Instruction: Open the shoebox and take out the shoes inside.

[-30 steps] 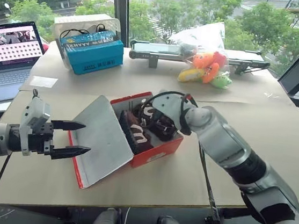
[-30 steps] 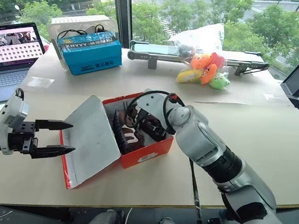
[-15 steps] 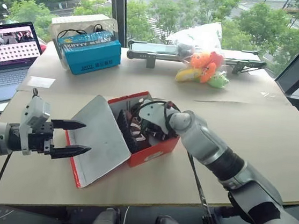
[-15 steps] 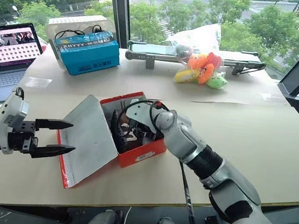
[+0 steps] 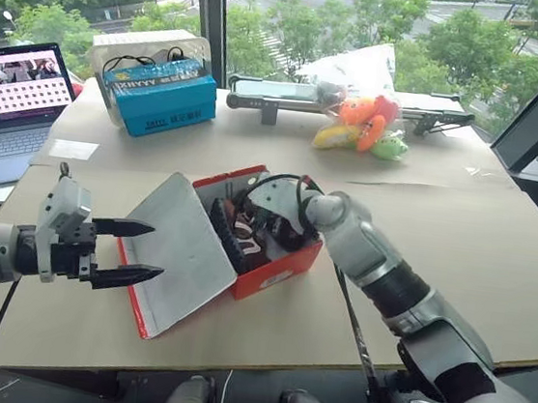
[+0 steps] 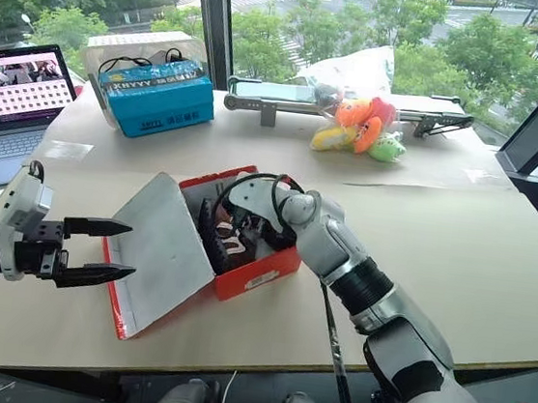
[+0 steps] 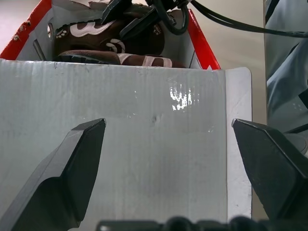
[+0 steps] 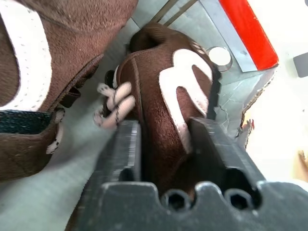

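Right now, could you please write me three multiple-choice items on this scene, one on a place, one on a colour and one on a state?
1. Where is the right gripper?
A. Inside the shoebox, among the shoes
B. Over the blue box
C. Beside the laptop

2. What colour is the outside of the shoebox?
A. Green
B. Red
C. Yellow

3. How do the left gripper's fingers stand?
A. Shut on the lid
B. Shut on a shoe
C. Open, over the lid's pale inner face

Answers:
1 A: the right gripper reaches into the shoebox, its fingers either side of one of the brown shoes.
2 B: the shoebox's outer wall is red.
3 C: the left gripper has its fingers spread apart in front of the opened lid.
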Controlling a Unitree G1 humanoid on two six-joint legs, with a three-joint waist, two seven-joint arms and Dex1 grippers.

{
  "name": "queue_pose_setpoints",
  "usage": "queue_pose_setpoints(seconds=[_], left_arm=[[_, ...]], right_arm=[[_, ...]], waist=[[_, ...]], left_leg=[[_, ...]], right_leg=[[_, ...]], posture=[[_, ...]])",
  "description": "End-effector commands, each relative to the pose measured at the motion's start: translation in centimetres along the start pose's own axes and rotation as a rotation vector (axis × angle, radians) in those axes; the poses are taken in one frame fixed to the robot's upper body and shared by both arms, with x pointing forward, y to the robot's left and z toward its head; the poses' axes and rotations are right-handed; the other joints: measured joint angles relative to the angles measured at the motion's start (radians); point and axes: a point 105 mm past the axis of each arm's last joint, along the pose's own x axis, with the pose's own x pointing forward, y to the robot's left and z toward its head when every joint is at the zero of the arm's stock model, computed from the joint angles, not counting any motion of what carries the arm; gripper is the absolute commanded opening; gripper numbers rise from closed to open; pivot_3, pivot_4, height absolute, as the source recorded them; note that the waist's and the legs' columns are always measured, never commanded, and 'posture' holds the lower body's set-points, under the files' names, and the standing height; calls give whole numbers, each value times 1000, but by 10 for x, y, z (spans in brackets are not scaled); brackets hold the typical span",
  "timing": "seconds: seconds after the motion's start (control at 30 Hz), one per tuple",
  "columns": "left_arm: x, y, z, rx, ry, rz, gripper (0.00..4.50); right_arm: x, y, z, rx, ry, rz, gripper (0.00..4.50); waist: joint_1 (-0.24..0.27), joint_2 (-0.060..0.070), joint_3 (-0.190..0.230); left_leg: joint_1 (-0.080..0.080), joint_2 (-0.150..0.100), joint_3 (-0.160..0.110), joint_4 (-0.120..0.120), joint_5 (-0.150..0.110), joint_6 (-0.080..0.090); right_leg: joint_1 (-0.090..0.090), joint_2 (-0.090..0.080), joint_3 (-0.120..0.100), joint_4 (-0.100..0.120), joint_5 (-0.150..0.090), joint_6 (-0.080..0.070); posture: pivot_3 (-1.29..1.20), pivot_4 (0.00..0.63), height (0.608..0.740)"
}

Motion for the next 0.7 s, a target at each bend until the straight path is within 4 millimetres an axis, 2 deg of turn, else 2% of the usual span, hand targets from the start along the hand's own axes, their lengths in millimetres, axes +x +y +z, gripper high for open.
queue_pose_setpoints(seconds=[0.03,0.3,0.5,0.7], left_arm=[[-3,0,11,50,-16,7,4500],[-3,0,10,53,-14,5,4500],[-2,1,10,55,-14,0,4500],[-1,3,11,57,-15,-5,4500]], right_arm=[[8,24,-11,37,38,103,191],[8,18,-9,79,34,64,191],[-10,-8,16,110,-30,-8,191],[-30,-24,25,192,-80,-42,191]], waist=[[-2,-1,0],[-1,-1,-1],[0,-1,0],[3,-1,0]], left_leg=[[0,1,1,0,0,0],[0,7,4,0,0,-3],[0,9,5,-1,-1,-5],[-3,8,6,-2,-1,-6]], right_leg=[[0,0,0,0,0,0],[0,6,0,0,-1,-1],[-1,8,1,1,-1,-3],[-3,9,1,0,2,-10]], posture=[[0,150,736],[0,150,736],[0,150,736],[0,150,736]])
